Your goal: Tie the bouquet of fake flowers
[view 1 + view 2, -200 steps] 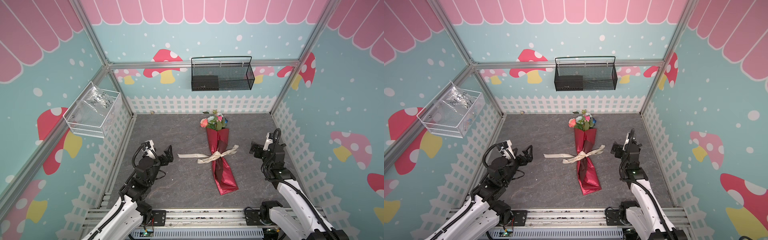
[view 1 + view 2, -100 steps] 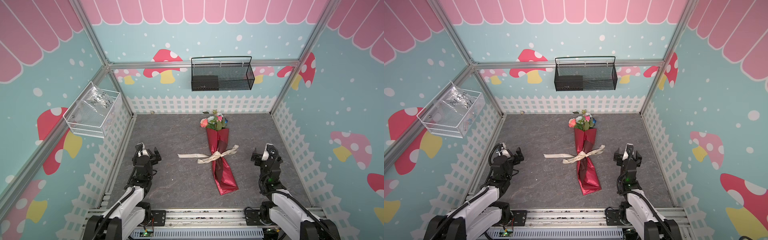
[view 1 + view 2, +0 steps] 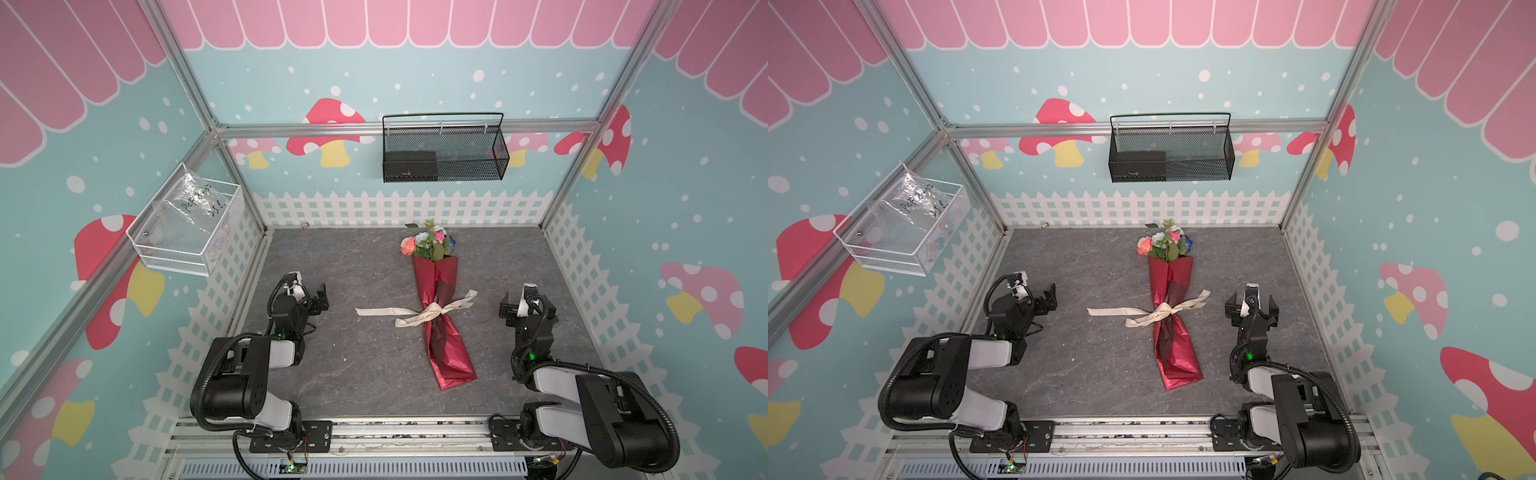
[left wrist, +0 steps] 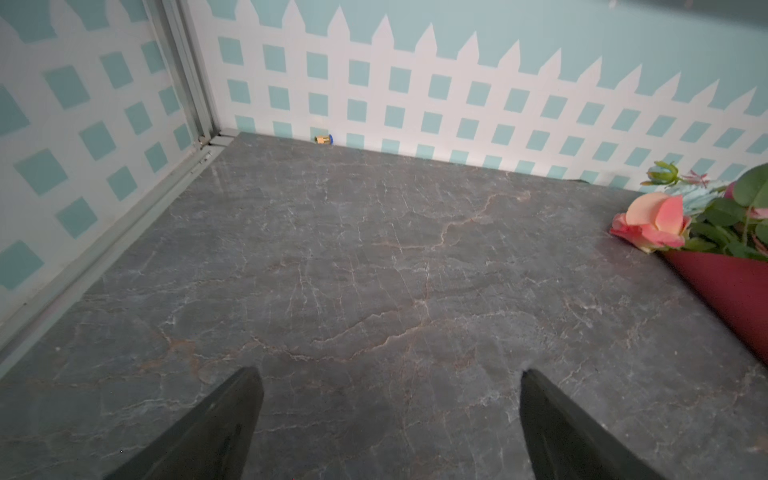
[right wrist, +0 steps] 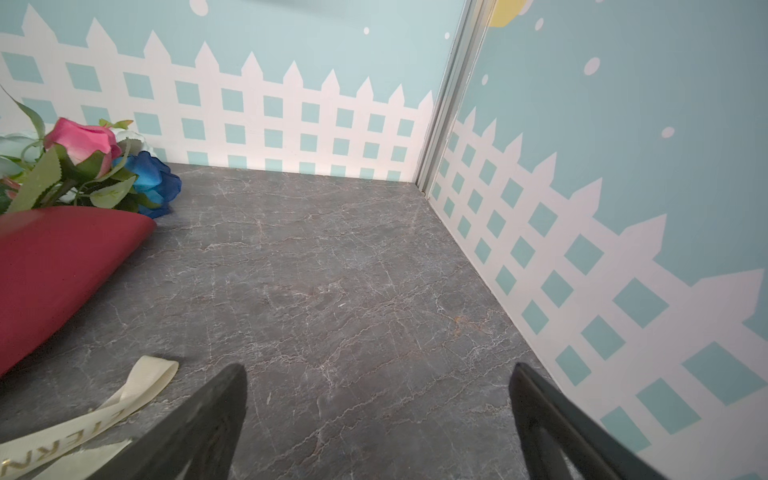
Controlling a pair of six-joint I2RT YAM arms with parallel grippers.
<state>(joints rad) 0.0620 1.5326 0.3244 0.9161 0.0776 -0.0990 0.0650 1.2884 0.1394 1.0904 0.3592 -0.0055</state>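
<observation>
Bouquet [image 3: 441,332] lies mid-table [image 3: 353,374], blooms toward the back wall, with the ribbon [image 3: 419,312] cinched round its waist. Risks as I see them: the knot looks flat and loose, so the stiff red wrap could spring it open, and one ribbon tail ends just beside the right gripper [image 5: 378,370], so a sweep there could snag it and pull the knot out. Left gripper [image 4: 390,374] and right gripper both stand wide open and empty, well apart from the bouquet. Versus a second ago, bouquet and ribbon are unmoved and both arms are folded back toward the front rail.
</observation>
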